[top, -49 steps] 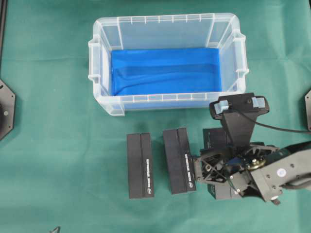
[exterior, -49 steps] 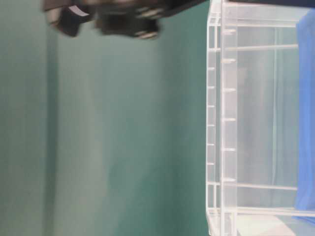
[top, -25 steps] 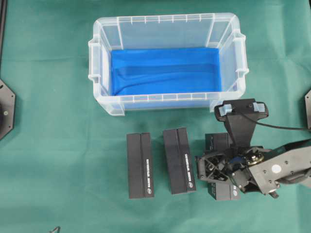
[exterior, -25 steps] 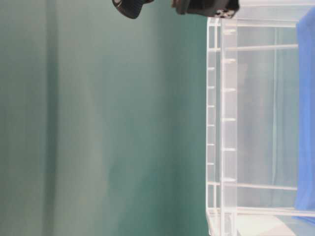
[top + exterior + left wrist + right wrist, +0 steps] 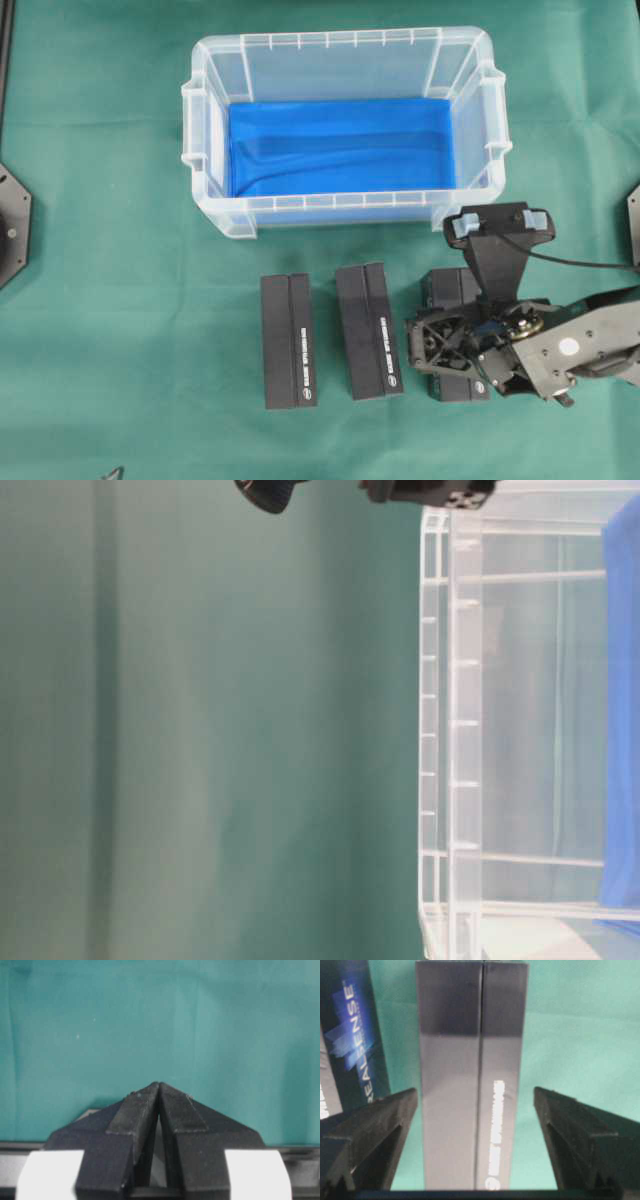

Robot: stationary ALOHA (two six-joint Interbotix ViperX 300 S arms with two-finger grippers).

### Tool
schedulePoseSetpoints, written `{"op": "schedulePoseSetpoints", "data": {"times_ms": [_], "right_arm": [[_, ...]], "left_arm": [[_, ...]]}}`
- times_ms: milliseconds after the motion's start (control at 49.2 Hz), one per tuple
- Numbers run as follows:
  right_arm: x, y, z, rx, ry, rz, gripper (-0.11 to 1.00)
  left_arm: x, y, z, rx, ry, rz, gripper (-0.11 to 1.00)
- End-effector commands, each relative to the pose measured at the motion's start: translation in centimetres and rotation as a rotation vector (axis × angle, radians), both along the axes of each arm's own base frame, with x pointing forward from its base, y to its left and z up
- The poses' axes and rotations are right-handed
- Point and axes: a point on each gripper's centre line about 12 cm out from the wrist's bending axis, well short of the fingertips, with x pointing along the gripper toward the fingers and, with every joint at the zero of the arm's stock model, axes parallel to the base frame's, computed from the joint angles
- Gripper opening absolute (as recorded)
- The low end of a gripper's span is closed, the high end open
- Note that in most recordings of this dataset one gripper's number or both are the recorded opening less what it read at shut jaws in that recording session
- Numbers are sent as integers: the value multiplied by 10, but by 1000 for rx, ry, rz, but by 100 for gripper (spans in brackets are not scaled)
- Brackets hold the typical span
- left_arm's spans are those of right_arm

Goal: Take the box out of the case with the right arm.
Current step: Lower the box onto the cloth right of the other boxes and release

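Right gripper [image 5: 476, 1110] stood with its two lattice fingers spread wide, one finger [image 5: 367, 1130] to the left of my wrist view and the other to the right, and neither pad touched anything. Between them lay the box [image 5: 472, 1075], a dark, long carton with a seam down its middle and white lettering along the right half. Clear green cloth showed on both sides of the box, between its walls and my fingers, so I had hold of nothing.

From overhead, my right gripper [image 5: 425, 345] hung over the third box [image 5: 455, 335], which rested on the green table cover [image 5: 100, 300] just in front of the case [image 5: 345, 40], outside it, near the case's right front corner. My arm and wrist camera covered most of the box's right portion.

The box's long axis ran front to back in the overhead view, square to the long front wall of the case and parallel to the two other boxes: the middle box [image 5: 368, 330] just beside it and the left box [image 5: 288, 340] further along the row. In my wrist view the long axis ran straight away from the camera, with the printed end nearest my fingers. A carton with blue print [image 5: 352, 1045] stood at the left edge of that view.

The case held only its blue lining [image 5: 340, 145].

My left gripper [image 5: 159, 1091] pointed at bare cloth with its fingertips pressed together on nothing.
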Motion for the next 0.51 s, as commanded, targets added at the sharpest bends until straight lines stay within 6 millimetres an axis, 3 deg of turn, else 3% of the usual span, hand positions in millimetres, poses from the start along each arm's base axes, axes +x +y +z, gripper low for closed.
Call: {"op": "schedulePoseSetpoints", "data": {"times_ms": [0,264,488], "right_arm": [[2,-2,10,10,-26,-6,92],[7,-3,19,19,-51,-11,90],[6,-7,68,9,-66,-28,90]], "left_arm": [[0,0,4,0,-16,-2,0],[0,0,4,0,-17,-2,0],[0,0,4,1,-17,-3,0]]}}
